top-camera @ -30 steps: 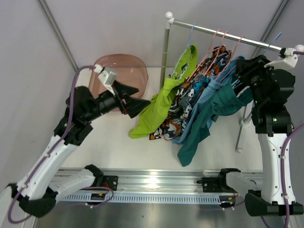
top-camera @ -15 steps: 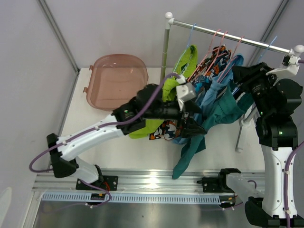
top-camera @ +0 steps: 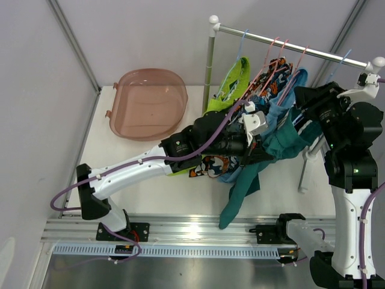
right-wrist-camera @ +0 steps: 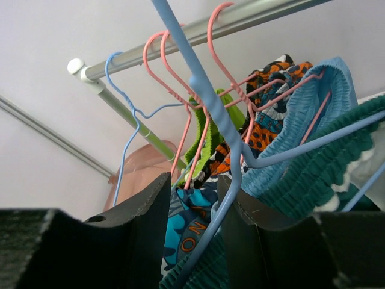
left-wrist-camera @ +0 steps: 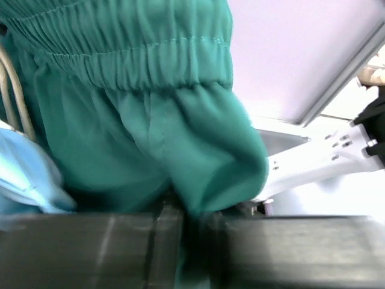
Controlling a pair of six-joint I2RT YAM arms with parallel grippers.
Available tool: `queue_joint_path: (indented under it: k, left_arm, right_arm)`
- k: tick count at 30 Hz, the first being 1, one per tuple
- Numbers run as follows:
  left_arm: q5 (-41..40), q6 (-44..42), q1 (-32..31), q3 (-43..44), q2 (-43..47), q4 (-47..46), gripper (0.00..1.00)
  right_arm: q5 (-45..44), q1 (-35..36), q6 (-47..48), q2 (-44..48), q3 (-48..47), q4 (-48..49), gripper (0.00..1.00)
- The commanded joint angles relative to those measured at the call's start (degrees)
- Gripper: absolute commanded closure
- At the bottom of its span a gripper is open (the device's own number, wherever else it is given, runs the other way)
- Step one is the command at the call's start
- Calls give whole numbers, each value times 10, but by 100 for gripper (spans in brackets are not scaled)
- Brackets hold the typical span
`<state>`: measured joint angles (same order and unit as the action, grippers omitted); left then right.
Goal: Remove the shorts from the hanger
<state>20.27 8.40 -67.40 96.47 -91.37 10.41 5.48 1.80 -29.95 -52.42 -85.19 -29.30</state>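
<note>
Several shorts hang bunched on hangers from the metal rail (top-camera: 271,42): lime green (top-camera: 234,81), black-orange print (top-camera: 277,69), light blue (top-camera: 274,111) and dark teal shorts (top-camera: 283,141). My left gripper (top-camera: 264,150) reaches across under the rail and is shut on a fold of the dark teal shorts (left-wrist-camera: 150,120) below the elastic waistband; the fabric is pinched at the left gripper (left-wrist-camera: 186,214). My right gripper (right-wrist-camera: 194,180) is closed on the blue hanger beside the rail. The blue hanger (right-wrist-camera: 231,156) carrying the teal shorts (right-wrist-camera: 337,174) runs between its fingers, along the right one.
A pink plastic tub (top-camera: 147,102) sits at the back left of the table. The rack's green post (top-camera: 209,66) stands behind the shorts, and a white leg (top-camera: 307,162) stands at the right. Pink hangers (right-wrist-camera: 174,90) and a blue hanger (right-wrist-camera: 123,120) crowd the rail.
My left arm swung from beside the tub across to the shorts and its gripper closed on the dark teal pair, bunching it. The right arm barely moved.
</note>
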Motion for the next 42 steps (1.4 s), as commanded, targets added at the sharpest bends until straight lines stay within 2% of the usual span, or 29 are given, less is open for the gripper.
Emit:
queue_joint_path:
  k: [1,6,13,16,20,23,26,29,32,34,35,38,40,42]
  left_arm:
    - [-37,-8,-3,22,-5,-15,100]
    - [-70,-12,-17,-28,46,-12,100]
    - [-133,6,-62,-197,197,-16,100]
    - [-164,33,-78,-301,266,-33,100]
    - [-162,62,-84,-374,318,-68,100]
    - [-173,79,-84,-418,313,-87,100]
    - [-200,82,-84,-404,264,-118,100]
    - [-261,78,-84,-327,202,-112,100]
    - [-311,72,-84,-177,100,-71,100]
    - [-341,65,-80,-120,15,-43,100]
    - [-348,62,-79,-30,-14,-6,100]
    - [-345,63,-78,74,-97,57,100]
    - [-314,71,-81,76,-101,58,100]
    - [-310,84,-92,17,-62,33,100]
  right_arm:
    - [12,5,5,13,-17,25,100]
    - [-12,4,12,-6,-45,12,100]
    - [-54,0,34,-47,-98,-10,100]
    - [-76,-4,36,-60,-108,-14,100]
    - [-88,-6,30,-65,-111,-17,100]
    - [-67,-7,22,-67,-119,-29,100]
    - [-23,-6,-6,-58,-122,-50,100]
    - [44,-5,-52,-33,-102,-81,100]
    - [109,-3,-96,2,-77,-121,100]
    - [130,-2,-107,15,-81,-141,100]
    - [137,-3,-105,20,-105,-166,100]
    - [118,-4,-55,-4,-163,-227,100]
    - [104,-4,-27,-21,-207,-254,100]
    - [89,-4,3,-31,-200,-251,100]
